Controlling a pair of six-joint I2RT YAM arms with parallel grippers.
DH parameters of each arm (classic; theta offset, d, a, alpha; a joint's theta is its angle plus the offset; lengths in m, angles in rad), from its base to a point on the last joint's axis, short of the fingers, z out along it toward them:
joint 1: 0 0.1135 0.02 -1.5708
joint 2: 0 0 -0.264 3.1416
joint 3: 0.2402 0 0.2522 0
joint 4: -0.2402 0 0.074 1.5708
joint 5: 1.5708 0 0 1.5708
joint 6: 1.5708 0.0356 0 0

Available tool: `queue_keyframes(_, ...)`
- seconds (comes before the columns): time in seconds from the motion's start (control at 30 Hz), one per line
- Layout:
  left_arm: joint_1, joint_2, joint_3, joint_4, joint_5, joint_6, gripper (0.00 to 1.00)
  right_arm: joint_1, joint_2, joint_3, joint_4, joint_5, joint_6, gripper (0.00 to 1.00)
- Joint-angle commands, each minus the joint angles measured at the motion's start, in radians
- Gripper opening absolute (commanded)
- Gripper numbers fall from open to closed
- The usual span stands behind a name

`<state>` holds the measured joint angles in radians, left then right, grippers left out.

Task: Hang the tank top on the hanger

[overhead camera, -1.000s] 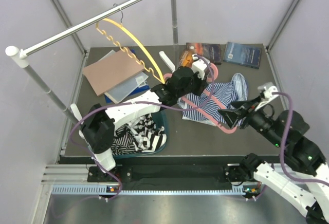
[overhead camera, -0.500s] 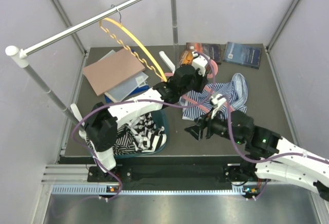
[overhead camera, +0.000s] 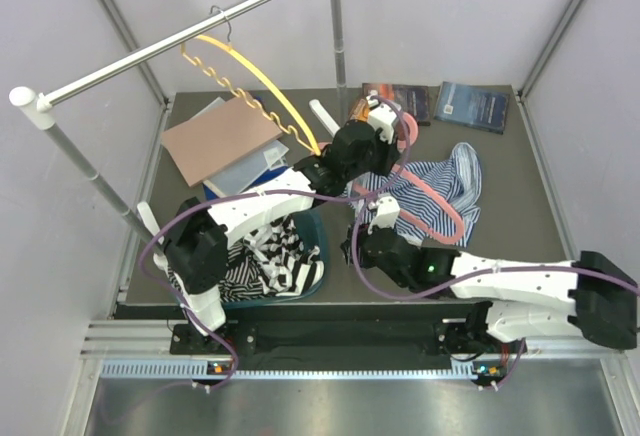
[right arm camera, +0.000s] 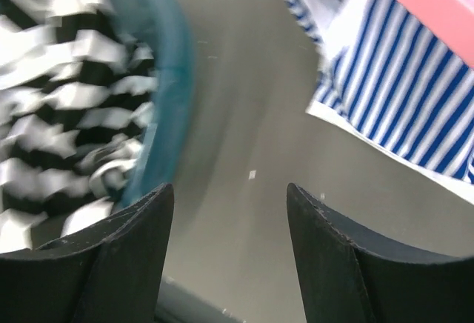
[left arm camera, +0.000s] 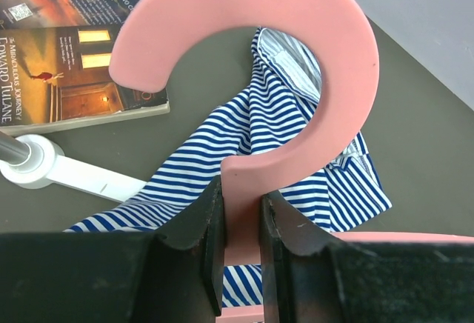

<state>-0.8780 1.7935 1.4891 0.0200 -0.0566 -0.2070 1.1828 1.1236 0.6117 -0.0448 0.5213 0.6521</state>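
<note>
The pink hanger (overhead camera: 437, 194) is held above the blue-and-white striped tank top (overhead camera: 462, 178) at the middle right of the table. My left gripper (overhead camera: 378, 141) is shut on the hanger's neck just below the hook. In the left wrist view the hook (left arm camera: 296, 56) curls above my left gripper (left arm camera: 241, 212), and the tank top (left arm camera: 244, 138) lies crumpled under it. My right gripper (overhead camera: 352, 248) is open and empty, low over bare table between the basket and the tank top. The right wrist view is blurred. It shows my right gripper (right arm camera: 229, 212), the tank top's edge (right arm camera: 392, 93) and a hanger arm (right arm camera: 429, 4).
A teal basket (overhead camera: 312, 224) with black-and-white striped garments (overhead camera: 265, 261) stands at the front left; its rim shows in the right wrist view (right arm camera: 174, 78). A yellow wavy hanger (overhead camera: 255, 81) hangs on the metal rail (overhead camera: 180, 41). Books (overhead camera: 470, 106) lie at the back. A brown board (overhead camera: 220, 136) lies at the back left.
My right arm has swept from the right side across to the left, ending low beside the basket. My left gripper has kept hold of the hanger and shifted it slightly back. The yellow hanger swings.
</note>
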Motion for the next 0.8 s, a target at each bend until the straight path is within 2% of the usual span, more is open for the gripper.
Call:
queue_keyframes(0.0,0.002,-0.043,0.017,0.021,0.017,0.001,0.00,0.018,0.111,0.065,0.048,0.178,0.144,0.62)
queue_keyframes(0.13,0.002,-0.046,0.014,0.017,0.018,0.001,0.00,0.020,0.263,0.098,0.003,0.213,0.257,0.63)
queue_keyframes(0.33,0.002,-0.051,0.007,0.020,0.032,-0.005,0.00,0.018,0.442,0.177,0.014,0.246,0.307,0.63)
queue_keyframes(0.77,0.002,-0.074,-0.013,0.015,0.021,0.008,0.00,-0.063,0.574,0.224,-0.033,0.345,0.420,0.57)
